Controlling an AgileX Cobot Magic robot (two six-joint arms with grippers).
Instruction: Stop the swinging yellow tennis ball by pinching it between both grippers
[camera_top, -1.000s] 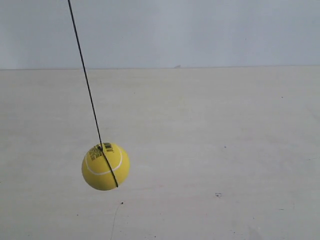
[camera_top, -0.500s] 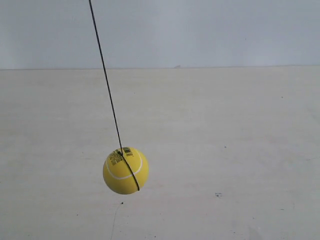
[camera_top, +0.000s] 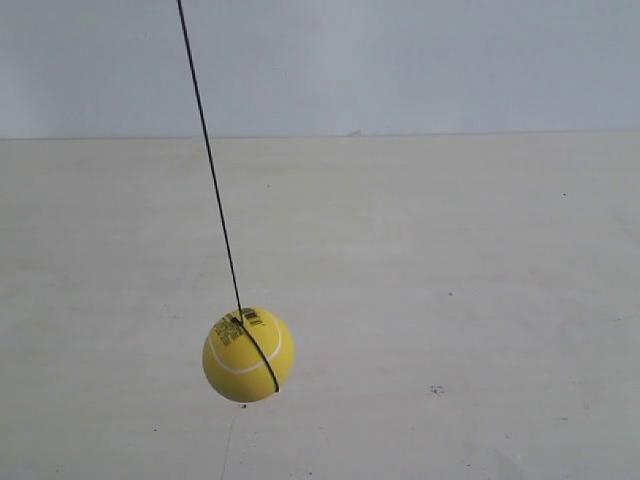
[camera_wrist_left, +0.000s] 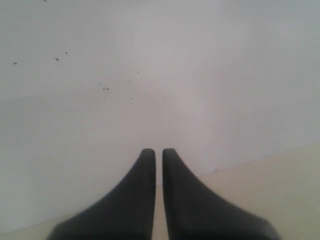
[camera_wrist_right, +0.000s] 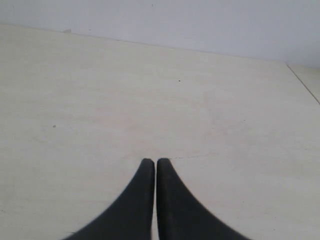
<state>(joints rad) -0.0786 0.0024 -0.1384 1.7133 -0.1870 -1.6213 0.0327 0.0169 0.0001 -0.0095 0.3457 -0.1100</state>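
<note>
Can see the yellow tennis ball (camera_top: 248, 354) hanging free on its black string (camera_top: 210, 160) above the pale counter (camera_top: 450, 250), touched by no fingers. Appears in neither wrist view, so cannot be placed ahead of or between either pair of fingers. Moved toward the exterior view's right since a second ago, then barely shifted over the last half second, sinking slightly: probably near a turning point, a slow moment suited to pinching. Find the left gripper (camera_wrist_left: 158, 151) with fingers narrow, a mere slit, holding nothing, facing a white wall (camera_wrist_left: 150, 60); likewise the right gripper (camera_wrist_right: 155, 161).
</note>
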